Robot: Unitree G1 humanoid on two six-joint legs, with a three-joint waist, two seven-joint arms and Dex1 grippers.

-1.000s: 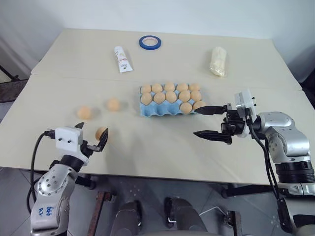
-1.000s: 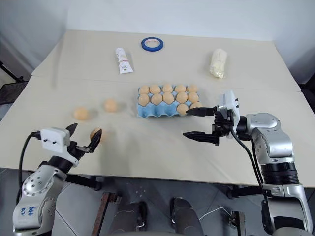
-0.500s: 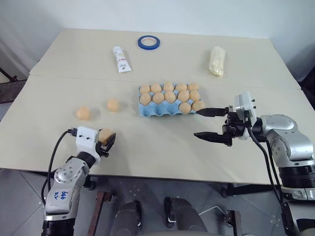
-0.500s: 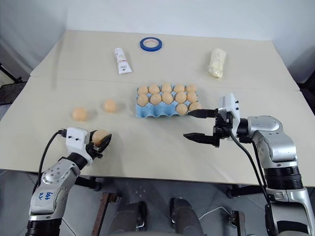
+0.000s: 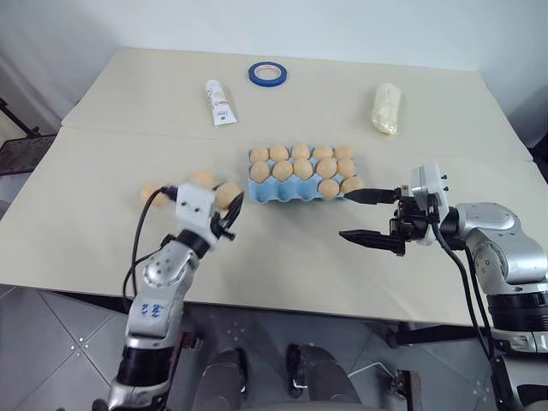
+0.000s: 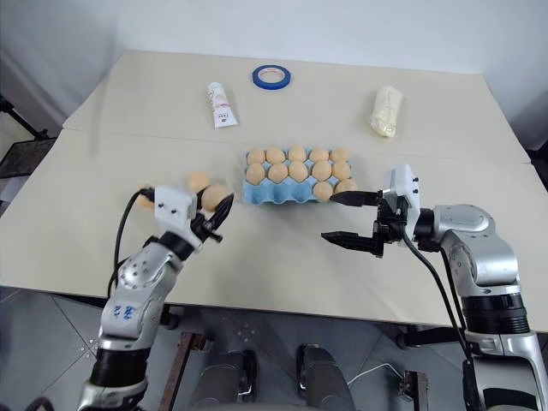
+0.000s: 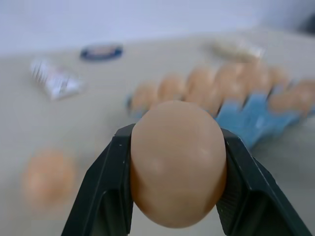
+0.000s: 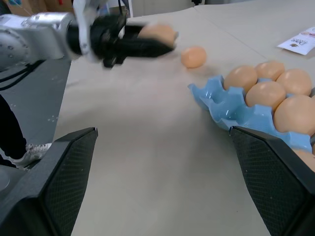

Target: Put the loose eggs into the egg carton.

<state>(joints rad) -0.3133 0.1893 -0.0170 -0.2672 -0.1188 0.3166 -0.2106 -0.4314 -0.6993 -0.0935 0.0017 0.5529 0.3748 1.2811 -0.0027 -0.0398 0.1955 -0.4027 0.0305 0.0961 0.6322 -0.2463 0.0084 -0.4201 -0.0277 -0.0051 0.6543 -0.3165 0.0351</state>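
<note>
L pincer is now clamping a smooth tan egg btwn its black fingers, having lifted it off the desk & swung toward the carton. R pincer is waiting wide open, empty, just beside the light-blue moulded egg carton, which is lying ahead-right of L pincer. Two loose eggs are lying behind it; front cups are looking free.

Table: pale beige top, a seam running across it on the far side.
Wall: plain white, directly behind the table's far edge.
Floor: grey tiles with pale grout, below the table's near edge.
Light: even, soft, no hard shadows on the table.
</note>
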